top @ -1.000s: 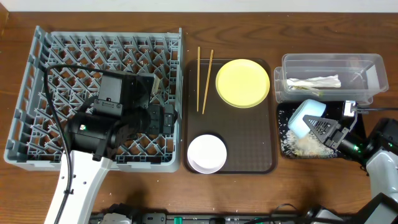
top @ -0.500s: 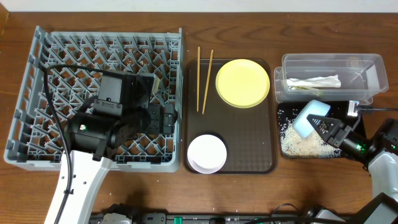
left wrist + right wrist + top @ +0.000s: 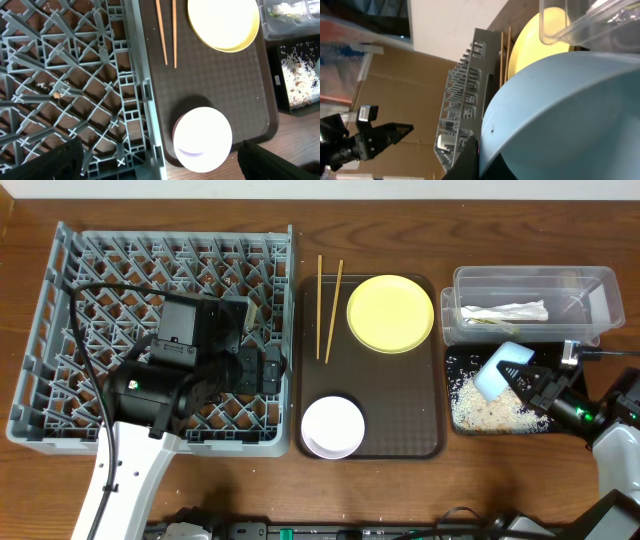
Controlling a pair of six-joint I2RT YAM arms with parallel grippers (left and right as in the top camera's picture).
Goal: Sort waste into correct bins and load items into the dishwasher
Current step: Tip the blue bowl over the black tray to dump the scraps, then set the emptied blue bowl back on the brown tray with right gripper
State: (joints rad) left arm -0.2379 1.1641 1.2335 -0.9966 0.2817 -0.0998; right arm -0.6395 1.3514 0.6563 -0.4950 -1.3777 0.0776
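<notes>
— Where is the left gripper [image 3: 160,150]?
— Above the large square grey plastic dish rack [image 3: 120,270], fingers spread, empty.
— And the right gripper [image 3: 522,380]?
— Over the shallow black rectangular tray [image 3: 452,360], clamped on the tilted small light blue bowl [image 3: 498,370]. Loose white rice scraps [image 3: 485,410] lie scattered in that tray.

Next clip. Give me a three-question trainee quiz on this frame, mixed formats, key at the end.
1. True or false: the light blue bowl sits in the dish rack.
2. The rice scraps lie in: A) clear tub B) black tray C) brown tray.
3. How many chopsticks lie beside the yellow plate?
Key: 1 false; 2 B; 3 two.
</notes>
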